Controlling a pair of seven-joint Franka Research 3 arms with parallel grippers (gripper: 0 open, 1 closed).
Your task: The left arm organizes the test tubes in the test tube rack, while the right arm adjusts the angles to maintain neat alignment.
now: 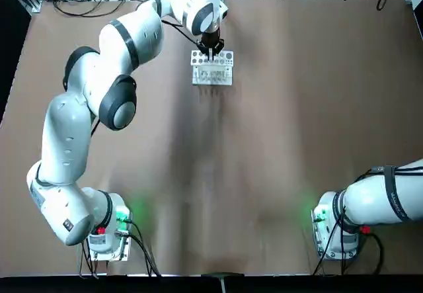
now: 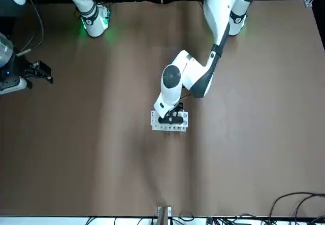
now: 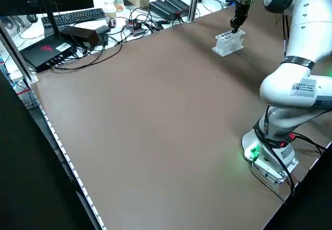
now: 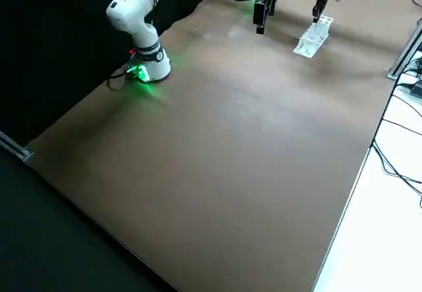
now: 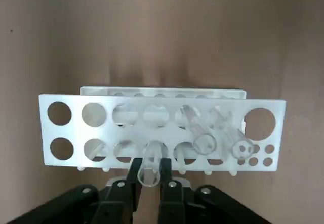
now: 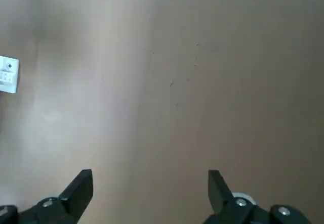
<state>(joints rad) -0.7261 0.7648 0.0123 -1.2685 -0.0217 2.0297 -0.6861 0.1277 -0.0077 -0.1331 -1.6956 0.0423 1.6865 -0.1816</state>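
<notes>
The rack (image 1: 212, 67) is seen in the top view at upper centre of the frame, its long axis running left to right, with the left gripper (image 1: 211, 49) set directly over its far row of holes. The left arm (image 1: 112, 88) is stretched up from the lower left; of the right arm (image 1: 383, 197) the base and a link at the lower right and the gripper at the upper right edge are shown, well apart from the rack, so the left arm is far the nearer.

In the front view the rack (image 2: 169, 122) lies just below centre with the left gripper (image 2: 171, 116) upon it, while the right gripper (image 2: 40, 71) is parked at the left edge.

In the left side view the rack (image 3: 229, 42) stands at upper right under the left gripper (image 3: 237, 23); the tubes cannot be made out there.

In the right side view the rack (image 4: 313, 36) is found at upper right, and the right gripper (image 4: 262, 12) hangs near it in the picture.

In the left wrist view the fingers (image 5: 127, 184) are closed on a tube (image 5: 151, 164) lined up over a hole in the near row, its long axis pointing down into the rack (image 5: 71, 130). Two more tubes (image 5: 202, 133) are seen leaning in holes beside it. The rack's lower tier is largely hidden.

In the right wrist view the right gripper (image 6: 150, 189) is held wide open over bare table (image 6: 202, 57), with only a corner of the rack (image 6: 8, 74) cut off at the left edge
</notes>
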